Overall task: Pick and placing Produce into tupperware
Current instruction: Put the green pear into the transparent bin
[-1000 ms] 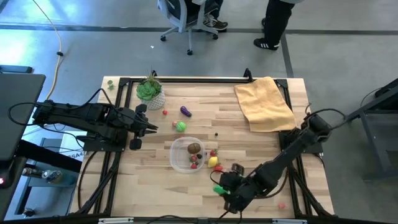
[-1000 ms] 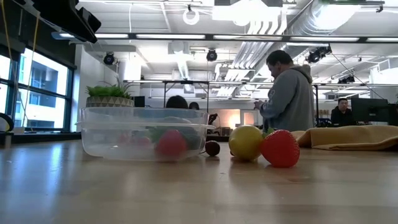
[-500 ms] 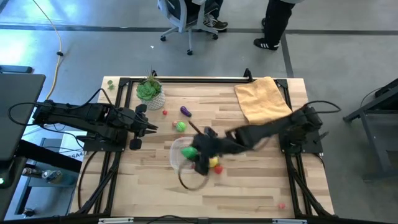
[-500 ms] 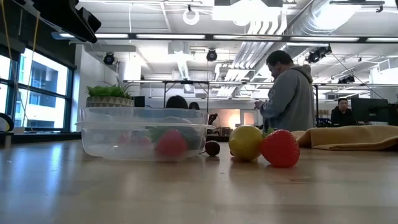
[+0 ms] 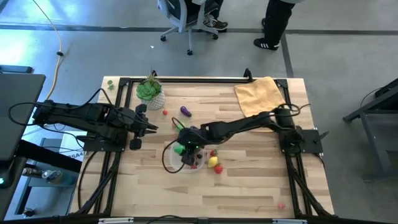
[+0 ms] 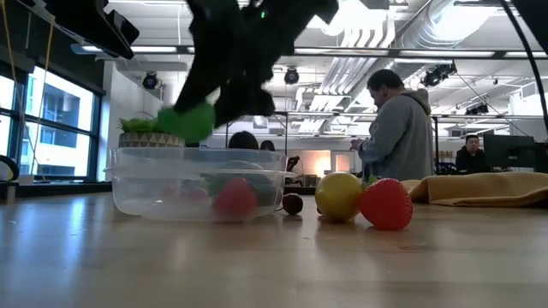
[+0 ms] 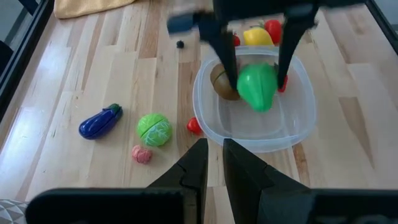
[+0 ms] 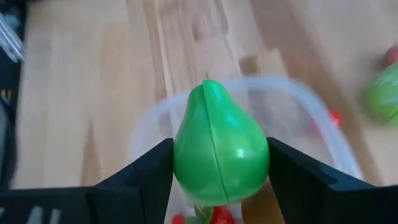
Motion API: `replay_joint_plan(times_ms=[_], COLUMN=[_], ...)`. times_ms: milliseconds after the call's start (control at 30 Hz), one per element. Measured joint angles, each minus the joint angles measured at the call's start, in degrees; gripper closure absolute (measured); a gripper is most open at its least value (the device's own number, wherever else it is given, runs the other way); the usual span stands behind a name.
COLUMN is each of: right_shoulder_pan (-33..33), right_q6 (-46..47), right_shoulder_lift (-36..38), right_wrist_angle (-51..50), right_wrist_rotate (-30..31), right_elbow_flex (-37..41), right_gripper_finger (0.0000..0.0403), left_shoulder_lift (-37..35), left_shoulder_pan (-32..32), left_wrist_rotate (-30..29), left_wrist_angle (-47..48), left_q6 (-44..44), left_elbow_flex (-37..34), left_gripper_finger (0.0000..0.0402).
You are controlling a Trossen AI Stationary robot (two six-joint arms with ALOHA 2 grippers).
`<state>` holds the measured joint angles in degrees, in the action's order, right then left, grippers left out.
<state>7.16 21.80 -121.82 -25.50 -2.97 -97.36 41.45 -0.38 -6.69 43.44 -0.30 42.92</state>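
My right gripper (image 5: 185,149) reaches in from the table's right and is shut on a green toy pear (image 8: 221,149), also in the left wrist view (image 7: 258,87). It hangs over the clear tupperware (image 7: 298,124). A brown kiwi (image 7: 222,84) and red berries lie in the tub. A yellow lemon (image 6: 339,195) and a strawberry (image 6: 385,204) rest on the table beside it. A purple eggplant (image 7: 99,121), a green cabbage piece (image 7: 153,129) and a red berry (image 7: 194,126) lie toward the left arm. My left gripper (image 7: 215,163) waits shut at the table's left. My right gripper pinches the green pear across its wide body (image 8: 186,162), one finger (image 8: 146,171) on each flank. The fingers (image 7: 227,62) come from above, pointing down. The pear's narrow end points away from the wrist. The pear hangs clear above the tub's open top (image 6: 193,120).
A green plant in a white pot (image 5: 150,91) stands at the far left corner. A yellow cloth (image 5: 264,102) lies at the far right. A small pink piece (image 7: 142,154) sits near the cabbage. People stand in the room beyond the far edge.
My right arm has swung from the table's near edge toward its far left, carrying the green pear over the lemon and strawberry to above the tub. It now shows in the low view, where it did not before. The tub and the other produce kept still.
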Motion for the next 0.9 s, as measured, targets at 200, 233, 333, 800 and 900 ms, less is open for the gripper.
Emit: replay_joint_plan(times_ms=[200, 233, 333, 800, 900], right_shoulder_pan=[-0.07, -0.07, 0.02, 0.04, 0.04], right_q6=[-2.67, -2.85, -4.22, -7.87, -7.95], right_shoulder_lift=[-3.28, -3.44, -3.76, -4.65, -4.65], right_wrist_angle=[-0.42, -0.71, -1.08, -2.57, -2.53], right_wrist_rotate=[-1.42, -1.83, -1.84, -1.50, -1.48], right_elbow_flex=[0.00, 0.02, 0.02, 0.02, 0.02], right_gripper_finger=[0.0190, 0.0190, 0.0190, 0.0172, 0.0163], left_shoulder_lift=[0.00, 0.00, 0.00, 0.00, 0.00], left_shoulder_pan=[0.00, 0.00, 0.00, 0.00, 0.00], left_wrist_rotate=[0.00, 0.01, 0.01, 0.00, 0.01], left_wrist_angle=[0.01, 0.01, 0.02, 0.02, 0.02], left_q6=[0.00, 0.00, 0.00, 0.00, 0.02], left_elbow_flex=[0.00, 0.00, 0.00, 0.00, 0.00], left_gripper_finger=[0.0362, 0.0362, 0.0362, 0.0362, 0.0362])
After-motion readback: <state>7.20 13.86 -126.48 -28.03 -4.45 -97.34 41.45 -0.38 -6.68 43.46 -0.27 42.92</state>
